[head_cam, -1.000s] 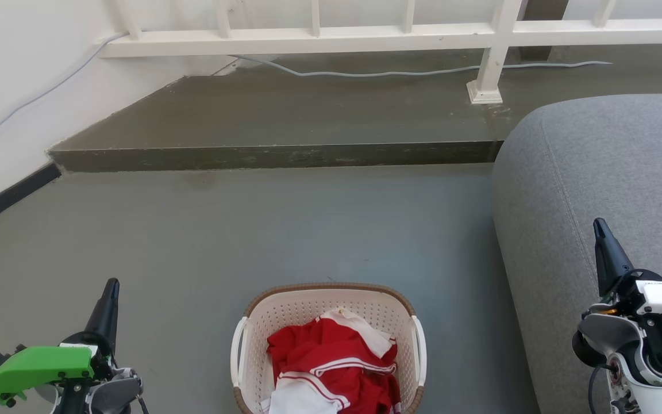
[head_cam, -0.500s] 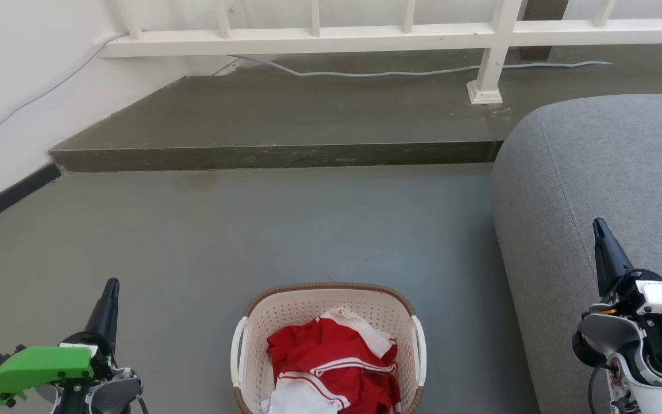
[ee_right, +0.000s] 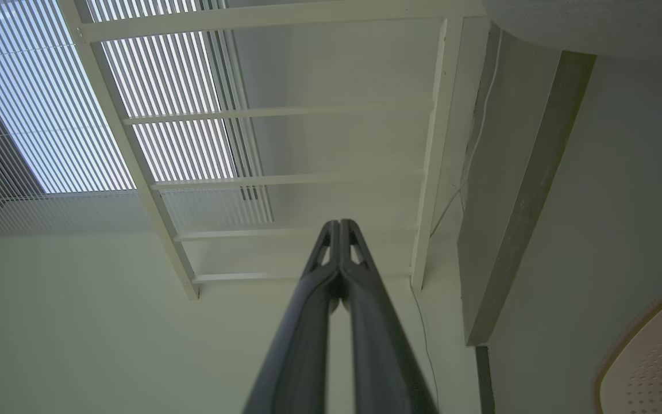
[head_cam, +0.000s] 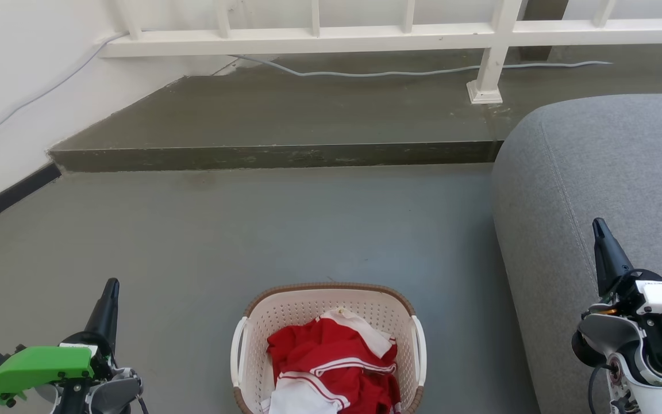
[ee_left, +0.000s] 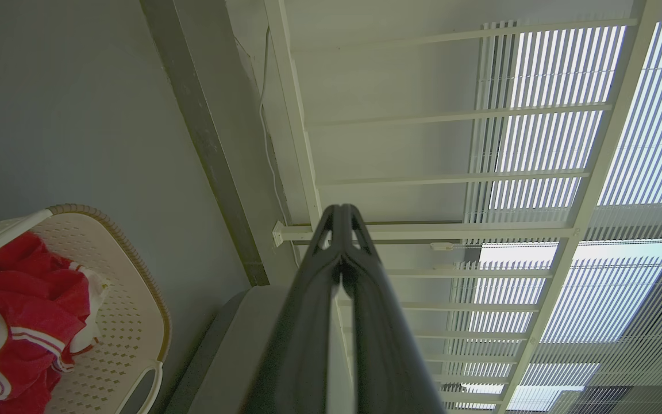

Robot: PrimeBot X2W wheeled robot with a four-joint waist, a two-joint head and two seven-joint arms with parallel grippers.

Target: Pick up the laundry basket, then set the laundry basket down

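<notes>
the laundry basket [head_cam: 328,285] stands upright on the grey floor [head_cam: 285,230], with red and white clothes [head_cam: 331,362] heaped inside. left of the basket and well apart from it, the left claw [head_cam: 111,284] has its fingers pressed together, holding nothing. right of the basket, also well apart, the right claw [head_cam: 597,224] is likewise closed and empty, over a grey sofa [head_cam: 607,149]. beyond the basket are a raised step [head_cam: 273,155] and a white railing [head_cam: 308,40].

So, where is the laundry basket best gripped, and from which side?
Probably by the laundry basket's two white side handles: left end effector to the left handle from its left, right end effector to the right handle from its right. Both loops stand off the walls, and the basket is wide.
</notes>
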